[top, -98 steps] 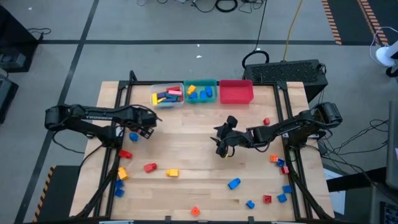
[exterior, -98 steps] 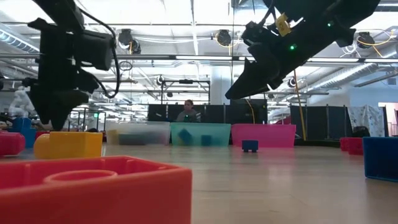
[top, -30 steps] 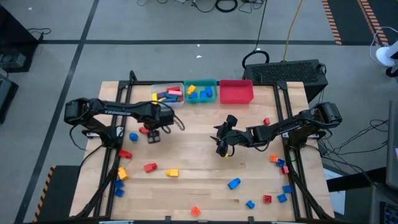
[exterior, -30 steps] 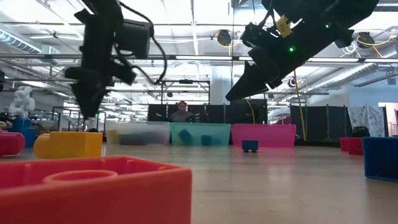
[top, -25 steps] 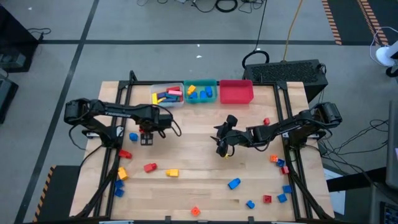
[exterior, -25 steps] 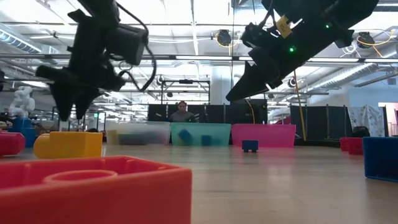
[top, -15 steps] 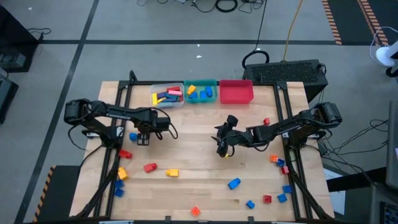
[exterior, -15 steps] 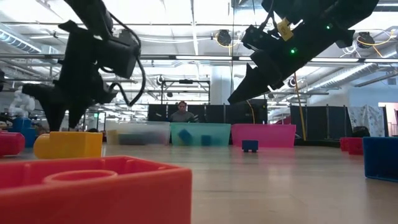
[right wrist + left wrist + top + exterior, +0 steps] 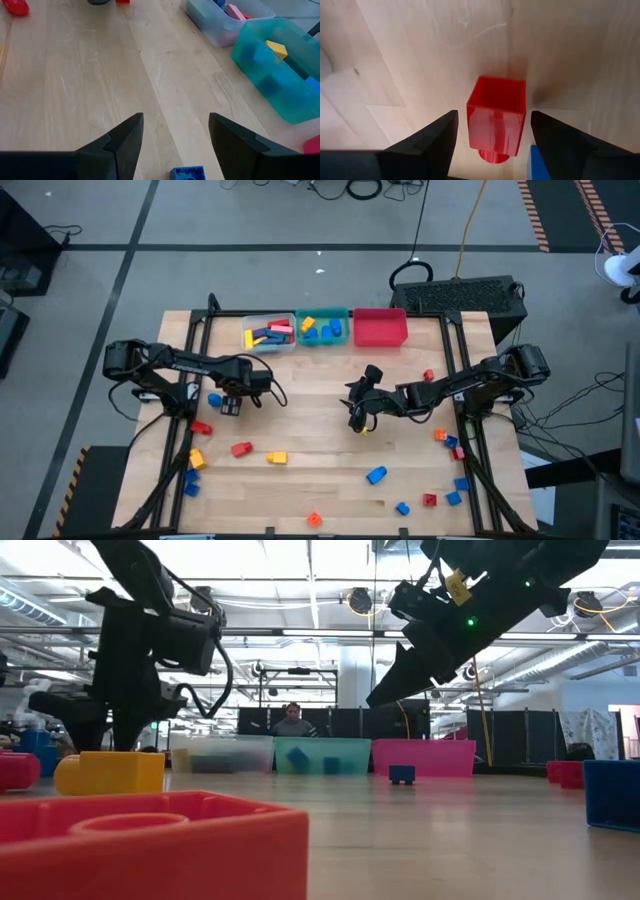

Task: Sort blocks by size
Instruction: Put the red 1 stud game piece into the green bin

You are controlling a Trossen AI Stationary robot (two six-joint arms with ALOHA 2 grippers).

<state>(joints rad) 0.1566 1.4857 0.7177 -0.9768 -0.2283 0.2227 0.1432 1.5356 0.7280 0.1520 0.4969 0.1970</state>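
A small red cube block [image 9: 496,116] lies on its side on the wooden table, its stud toward the camera. My left gripper [image 9: 492,131] [image 9: 232,402] is open low over the table at mid-left, one finger on either side of the cube, a gap showing on both sides. A blue block [image 9: 536,161] [image 9: 214,399] lies right beside it. My right gripper [image 9: 358,418] [image 9: 175,132] is open and empty above the table's middle, with a small blue block [image 9: 187,173] on the table under it. More blocks lie scattered along the near left [image 9: 241,448] and right [image 9: 445,438].
Three bins stand in a row at the far edge: a clear one [image 9: 268,332] with long bars, a teal one [image 9: 323,327] with medium bricks, a red one [image 9: 380,327]. A red block [image 9: 201,427] and a yellow one [image 9: 277,458] lie near my left gripper. A person sits far behind the table [image 9: 292,720].
My left gripper has gone down toward the table and a little toward its middle, coming to stand around the red cube. My right arm has kept still.
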